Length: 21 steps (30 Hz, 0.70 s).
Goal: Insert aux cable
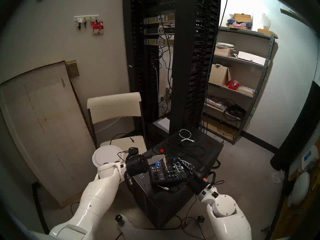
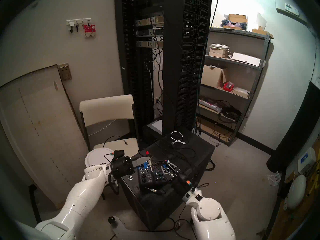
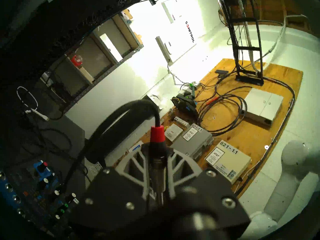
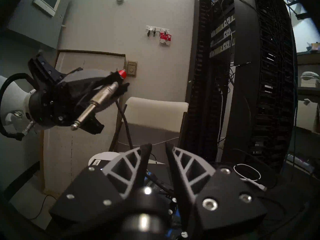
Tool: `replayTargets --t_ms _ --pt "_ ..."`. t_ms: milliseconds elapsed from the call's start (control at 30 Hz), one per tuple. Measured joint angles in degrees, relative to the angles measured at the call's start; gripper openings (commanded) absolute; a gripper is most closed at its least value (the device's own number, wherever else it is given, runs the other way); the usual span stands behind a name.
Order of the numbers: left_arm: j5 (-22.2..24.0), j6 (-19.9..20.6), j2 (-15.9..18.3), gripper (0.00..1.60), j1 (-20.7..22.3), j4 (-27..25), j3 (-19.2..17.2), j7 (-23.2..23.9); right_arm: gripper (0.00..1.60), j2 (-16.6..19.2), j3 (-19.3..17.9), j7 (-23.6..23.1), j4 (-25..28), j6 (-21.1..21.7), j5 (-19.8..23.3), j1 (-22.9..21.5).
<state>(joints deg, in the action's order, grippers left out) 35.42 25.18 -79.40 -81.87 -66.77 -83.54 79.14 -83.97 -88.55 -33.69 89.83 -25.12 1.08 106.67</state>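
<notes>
The left end effector [image 4: 110, 89] is clamped on the aux cable [image 4: 97, 101] plug, held above the mixer's [image 1: 166, 173] left edge, silver tip pointing down. The right end effector [image 4: 158, 147], slightly apart, holds nothing.

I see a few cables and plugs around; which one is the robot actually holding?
The aux cable: its silver plug with the red collar is clamped in the left gripper. The white coiled cable and the other silver plug lie loose.

The white wall cabinet [image 3: 183, 26] reads "SONITROL"; two boxes [image 3: 226, 163] on plywood read "821-1.1" and "AT&T".
</notes>
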Motion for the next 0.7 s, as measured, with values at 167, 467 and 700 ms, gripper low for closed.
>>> replayTargets --t_ms 167,467,700 --pt "-2.24 -4.03 1.49 0.0 -0.1 -0.48 0.68 1.88 0.73 -0.1 -0.49 -0.28 0.11 0.58 0.31 -0.13" --pt "-7.06 -12.69 3.19 0.0 -0.5 -0.01 1.87 4.12 0.73 -0.67 -0.48 -0.48 0.13 0.37 0.59 -0.48" --pt "-10.25 -19.98 3.04 0.0 -0.26 3.68 1.19 4.37 0.72 -1.15 -0.02 -0.61 0.18 0.2 0.93 -0.6"
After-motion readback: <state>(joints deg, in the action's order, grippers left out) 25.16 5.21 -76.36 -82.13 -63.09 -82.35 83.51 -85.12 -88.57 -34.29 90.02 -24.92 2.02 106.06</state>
